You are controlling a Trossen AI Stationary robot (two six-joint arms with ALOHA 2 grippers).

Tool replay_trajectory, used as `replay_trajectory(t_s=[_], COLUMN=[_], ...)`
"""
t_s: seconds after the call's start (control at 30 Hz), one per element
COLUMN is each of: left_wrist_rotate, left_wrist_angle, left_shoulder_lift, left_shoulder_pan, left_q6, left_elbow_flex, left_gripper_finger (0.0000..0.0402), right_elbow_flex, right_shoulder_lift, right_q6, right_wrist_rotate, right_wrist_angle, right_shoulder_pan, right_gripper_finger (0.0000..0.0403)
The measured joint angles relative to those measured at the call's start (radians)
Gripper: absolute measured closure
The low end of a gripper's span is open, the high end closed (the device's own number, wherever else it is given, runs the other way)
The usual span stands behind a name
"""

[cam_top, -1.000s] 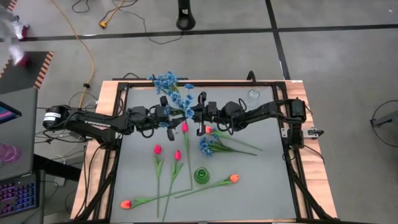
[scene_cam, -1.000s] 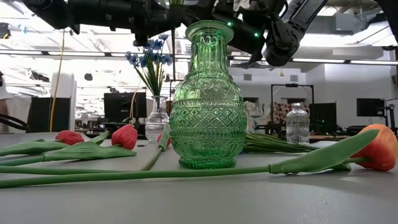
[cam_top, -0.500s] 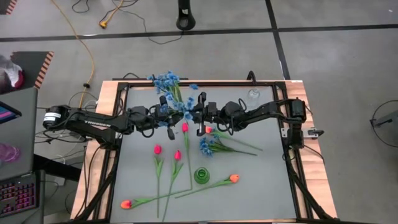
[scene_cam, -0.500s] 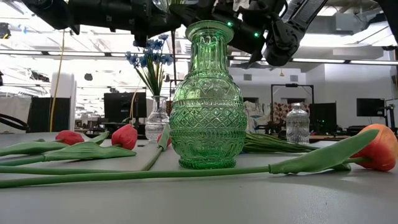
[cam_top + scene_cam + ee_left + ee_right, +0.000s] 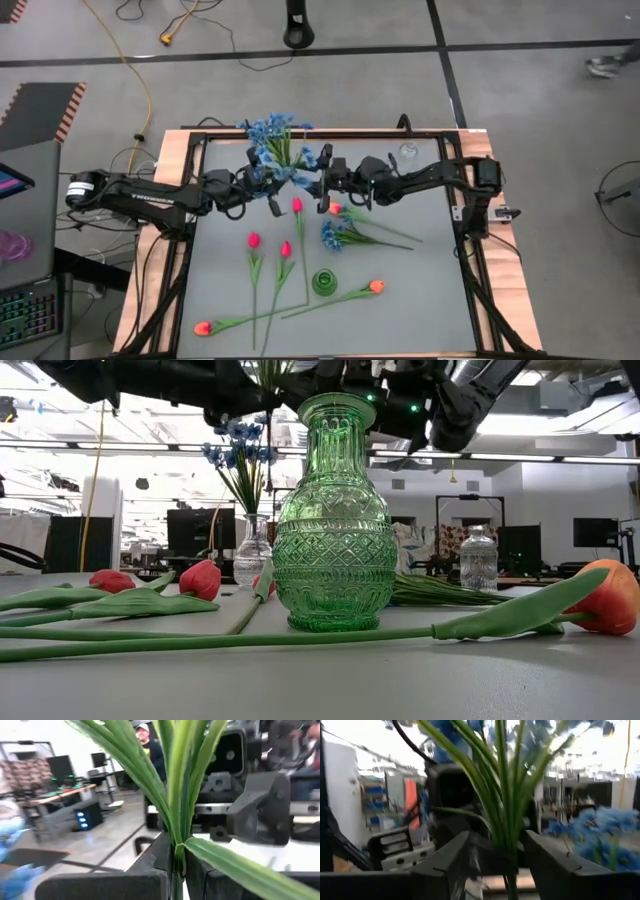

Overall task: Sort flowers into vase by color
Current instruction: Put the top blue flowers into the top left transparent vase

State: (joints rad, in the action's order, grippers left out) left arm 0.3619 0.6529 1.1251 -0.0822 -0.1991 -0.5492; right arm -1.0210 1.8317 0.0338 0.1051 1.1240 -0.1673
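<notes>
Holding a bunch of small blue blossoms on green stems [image 5: 290,160], the left gripper [image 5: 268,180] meets the right gripper [image 5: 322,182] above the far middle of the grey table [image 5: 420,290]. Left fingers [image 5: 160,855] are closed on the stems; right fingers [image 5: 450,855] stand open on both sides of the stems. Another blue bunch stands in a clear glass vase [image 5: 252,555] at the far edge. A third blue bunch [image 5: 335,235], pink-red tulips [image 5: 285,250] and orange tulips [image 5: 375,287] lie flat around the green patterned glass vase [image 5: 335,520].
</notes>
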Motion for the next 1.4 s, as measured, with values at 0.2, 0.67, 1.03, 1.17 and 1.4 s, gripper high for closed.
replay_trajectory(t_s=[0.2, 0.67, 1.03, 1.17, 1.4], left_wrist_rotate=[0.075, -0.014, -0.127, -0.148, -0.148], left_wrist_angle=[-0.013, -0.004, -0.015, -0.012, -0.012], left_shoulder_lift=[-0.063, -0.025, -0.025, -0.025, -0.024], left_shoulder_pan=[-0.012, -0.183, -0.274, -0.283, -0.283], left_q6=[-0.098, -0.178, -0.128, -0.127, -0.133], left_elbow_flex=[0.000, 0.000, 0.000, 0.000, 0.000], left_gripper_finger=[0.0390, 0.0390, 0.0386, 0.0384, 0.0383], right_elbow_flex=[0.001, 0.001, 0.001, 0.001, 0.001], right_shoulder_lift=[-0.080, -0.111, -0.110, -0.110, -0.110], right_q6=[-0.013, -0.015, -0.015, -0.015, -0.015], right_wrist_rotate=[-0.002, -0.001, -0.001, -0.001, -0.001], right_wrist_angle=[-0.282, -0.472, -0.481, -0.481, -0.481], right_shoulder_pan=[-0.034, -0.056, -0.056, -0.056, -0.056], right_gripper_finger=[0.0178, 0.0180, 0.0180, 0.0180, 0.0180])
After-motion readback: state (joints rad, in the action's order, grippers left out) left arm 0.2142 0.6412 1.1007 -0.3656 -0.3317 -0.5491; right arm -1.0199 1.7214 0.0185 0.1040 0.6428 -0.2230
